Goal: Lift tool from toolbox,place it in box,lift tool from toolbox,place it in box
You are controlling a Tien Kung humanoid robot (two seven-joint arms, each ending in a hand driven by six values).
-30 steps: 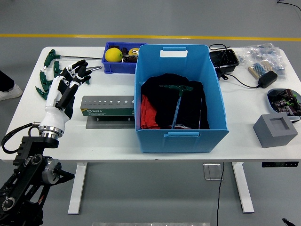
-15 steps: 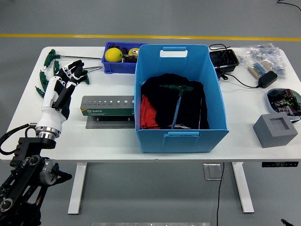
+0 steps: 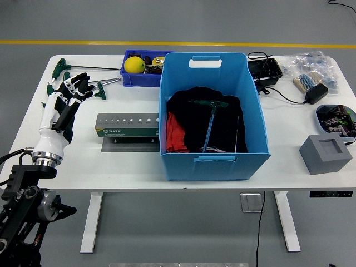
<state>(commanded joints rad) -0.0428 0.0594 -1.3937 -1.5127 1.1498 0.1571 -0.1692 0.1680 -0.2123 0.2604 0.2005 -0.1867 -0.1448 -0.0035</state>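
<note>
1. I am drawing my left hand (image 3: 65, 100) back and toward the table's left edge; a second ago it was hovering further in, beyond the left end of the grey toolbox (image 3: 128, 125), and now it is sitting further off that end, nearer the spread of green-handled T-wrenches (image 3: 60, 75).
2. My fingers (image 3: 79, 87) are staying loose and spread, gripping nothing, just as they were in both earlier views.
3. One T-handle tool (image 3: 209, 119) is already lying in the blue box (image 3: 213, 114), its green handle across the dark cloth (image 3: 192, 108) and its shaft pointing toward the near wall. It is not shifting between views, so I am judging the first lift-and-place as done.
4. That is leaving the second tool to fetch. The green-handled wrench (image 3: 104, 87) is lying just beyond my fingertips, its shaft pointing right toward the small blue bin (image 3: 146, 69), and more wrenches are fanned out along the table's left edge.
5. I am reading the sideways drift as a lining-up for that next pick, though nothing is being touched yet.
6. The handles are lying close together, so I am expecting to need a careful close on one only.
7. My right arm is not showing anywhere.
</note>
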